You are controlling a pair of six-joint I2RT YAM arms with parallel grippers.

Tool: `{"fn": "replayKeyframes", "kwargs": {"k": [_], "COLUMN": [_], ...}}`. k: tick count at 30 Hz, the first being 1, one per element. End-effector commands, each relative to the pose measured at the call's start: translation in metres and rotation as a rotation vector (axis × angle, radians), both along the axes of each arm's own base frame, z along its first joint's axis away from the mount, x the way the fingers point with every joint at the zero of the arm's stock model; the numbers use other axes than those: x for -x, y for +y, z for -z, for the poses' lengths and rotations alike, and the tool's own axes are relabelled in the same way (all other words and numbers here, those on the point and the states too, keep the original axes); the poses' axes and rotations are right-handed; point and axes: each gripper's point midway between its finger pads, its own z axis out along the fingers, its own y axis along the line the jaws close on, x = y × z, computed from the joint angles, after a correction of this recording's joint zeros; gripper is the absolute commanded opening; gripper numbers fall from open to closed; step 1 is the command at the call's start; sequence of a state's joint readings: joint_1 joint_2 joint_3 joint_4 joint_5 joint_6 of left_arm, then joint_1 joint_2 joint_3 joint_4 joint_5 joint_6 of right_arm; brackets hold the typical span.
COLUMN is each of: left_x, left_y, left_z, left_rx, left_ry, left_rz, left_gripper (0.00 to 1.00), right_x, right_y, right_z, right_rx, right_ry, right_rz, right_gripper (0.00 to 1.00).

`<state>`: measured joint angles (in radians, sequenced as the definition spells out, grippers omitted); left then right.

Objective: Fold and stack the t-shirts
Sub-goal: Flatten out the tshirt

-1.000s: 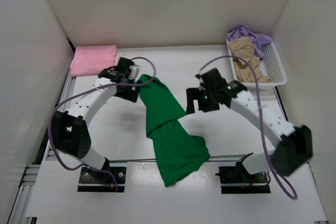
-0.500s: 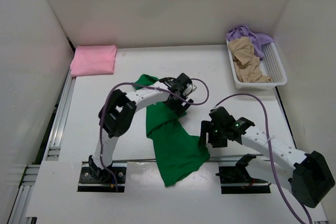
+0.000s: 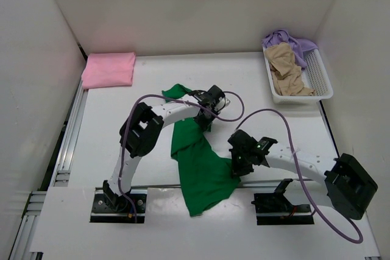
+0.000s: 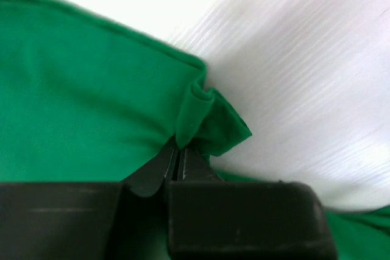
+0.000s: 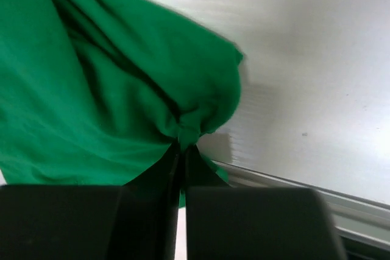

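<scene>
The left gripper (image 4: 178, 150) is clamped on a small fold at the 1 o'clock edge of the crumpled dark green cloth t-shirt (image 3: 198, 165), which lies mid-table. The right gripper (image 5: 181, 147) nips its 4 o'clock corner. Both bites look thin, so pulling apart could slip the cloth free.

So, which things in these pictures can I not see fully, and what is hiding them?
- Top view: the lavender shirt lies partly hidden under the tan shirt in the basket.
- Top view: the left gripper and its arm cover part of the green shirt.
- Both wrist views: frame edges cut off the green shirt; its outline is unclear.
</scene>
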<state>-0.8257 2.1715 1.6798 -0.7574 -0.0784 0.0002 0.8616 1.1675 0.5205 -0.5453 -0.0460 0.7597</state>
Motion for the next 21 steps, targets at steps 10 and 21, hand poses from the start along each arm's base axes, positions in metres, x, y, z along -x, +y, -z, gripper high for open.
{"fn": "replayKeyframes", "kwargs": {"k": [10, 21], "left_x": [-0.056, 0.038], "left_y": [0.182, 0.306], "left_z": [-0.182, -0.179], "left_rx": [0.105, 0.107], "left_ry": [-0.372, -0.341], "left_rz": [-0.430, -0.675], "left_gripper": [0.10, 0.10], "right_x": [-0.129, -0.182], "right_y": [-0.055, -0.097], "right_z": [-0.141, -0.169], "right_rx": [0.040, -0.096], "right_ry": [-0.453, -0.299], "right_rz": [0.335, 0.532], "right_gripper": [0.00, 0.00]}}
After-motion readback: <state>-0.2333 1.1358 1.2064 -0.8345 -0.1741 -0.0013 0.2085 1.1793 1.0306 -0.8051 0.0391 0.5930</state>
